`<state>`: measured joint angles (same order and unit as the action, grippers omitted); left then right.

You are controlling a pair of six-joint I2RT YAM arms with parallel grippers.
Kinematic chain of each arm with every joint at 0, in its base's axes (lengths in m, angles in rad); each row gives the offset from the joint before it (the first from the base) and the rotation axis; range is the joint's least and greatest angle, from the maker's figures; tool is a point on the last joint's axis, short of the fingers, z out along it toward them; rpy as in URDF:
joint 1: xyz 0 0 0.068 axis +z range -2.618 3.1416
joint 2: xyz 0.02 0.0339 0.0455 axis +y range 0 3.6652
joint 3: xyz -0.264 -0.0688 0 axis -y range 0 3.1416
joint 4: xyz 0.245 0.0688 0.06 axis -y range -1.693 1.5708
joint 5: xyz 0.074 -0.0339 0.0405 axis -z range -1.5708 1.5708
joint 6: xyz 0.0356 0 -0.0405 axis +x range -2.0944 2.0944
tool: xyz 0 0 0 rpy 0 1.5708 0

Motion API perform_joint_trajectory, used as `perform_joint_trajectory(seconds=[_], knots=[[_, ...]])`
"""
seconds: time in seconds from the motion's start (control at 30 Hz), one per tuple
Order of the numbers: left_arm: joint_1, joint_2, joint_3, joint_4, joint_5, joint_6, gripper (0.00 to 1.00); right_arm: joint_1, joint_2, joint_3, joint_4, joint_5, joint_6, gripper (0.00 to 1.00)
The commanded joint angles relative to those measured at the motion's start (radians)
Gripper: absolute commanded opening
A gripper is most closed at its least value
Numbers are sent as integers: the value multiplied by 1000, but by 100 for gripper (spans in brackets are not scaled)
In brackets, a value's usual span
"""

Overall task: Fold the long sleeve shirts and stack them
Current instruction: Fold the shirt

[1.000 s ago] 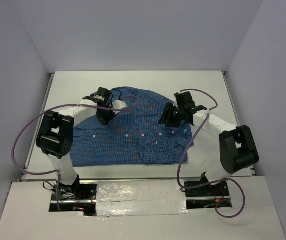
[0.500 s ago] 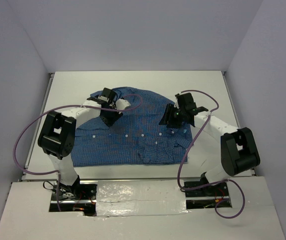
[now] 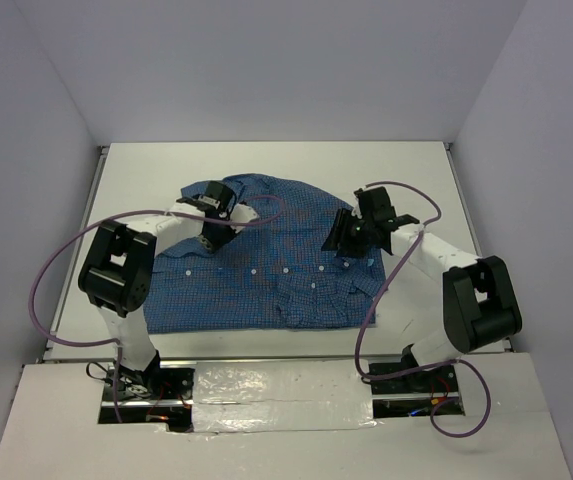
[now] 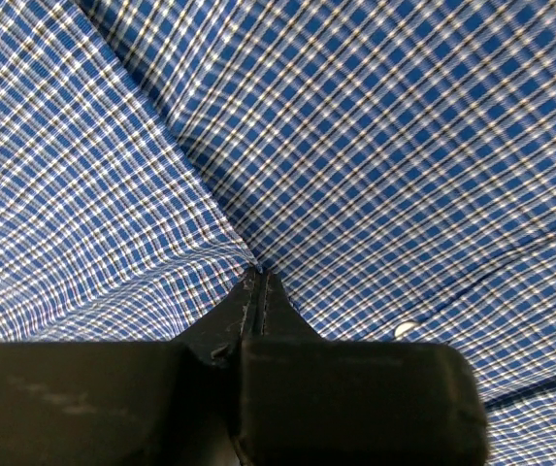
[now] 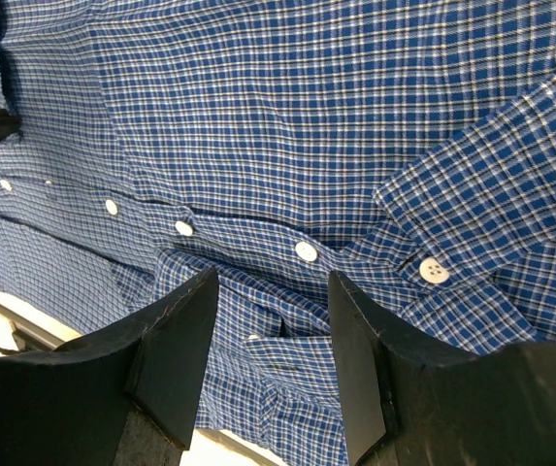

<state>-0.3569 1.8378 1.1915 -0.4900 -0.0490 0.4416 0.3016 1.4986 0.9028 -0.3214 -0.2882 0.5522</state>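
Shirt (image 3: 266, 270) lies spread at bench (image 3: 406, 165) centre, button row running 9-to-3 in the top view, w/ a rumpled patch toward 5 o'clock.

L pincer (image 4: 255, 275) is pressed together on a small pucker of the check cloth near the shirt's 10 o'clock edge. It's a thin bite, right at the tips. R pincer (image 5: 273, 291) is spread and holds nothing, hovering just above the placket by the buttons (image 5: 306, 251), cuff (image 5: 481, 209) at its 2 o'clock.

Risks, as I judge them:
- The pinch is tiny, so a quick lift could let the cloth slip out, esp. if the shirt's weight drags.
- It may hold the top layer only. Layers would then part and the fold come out crooked.
- Only one side is held. Pulling w/ L alone prob. skews the whole shirt across the bench instead of folding it.
- If R closes where it hangs, it could catch placket plus cuff together and bunch the sleeve.
- The rumple at 5 o'clock gets locked into the fold if not smoothed first.
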Motion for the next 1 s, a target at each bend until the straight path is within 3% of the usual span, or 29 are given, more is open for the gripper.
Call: perform_joint_trajectory(seconds=[0.0, 0.37, 0.73, 0.97], knots=[[1, -15, 57, -21, -46, 15, 0, -12, -47, -13, 12, 7, -18, 57], [165, 67, 264, -25, -92, 83, 0, -15, -23, 11, 18, -3, -29, 56], [285, 166, 342, -3, -115, 92, 0, -15, 71, 205, -14, -49, -80, 56], [289, 202, 385, 93, -176, 196, 0, -15, 100, 229, -25, -68, -92, 56]])
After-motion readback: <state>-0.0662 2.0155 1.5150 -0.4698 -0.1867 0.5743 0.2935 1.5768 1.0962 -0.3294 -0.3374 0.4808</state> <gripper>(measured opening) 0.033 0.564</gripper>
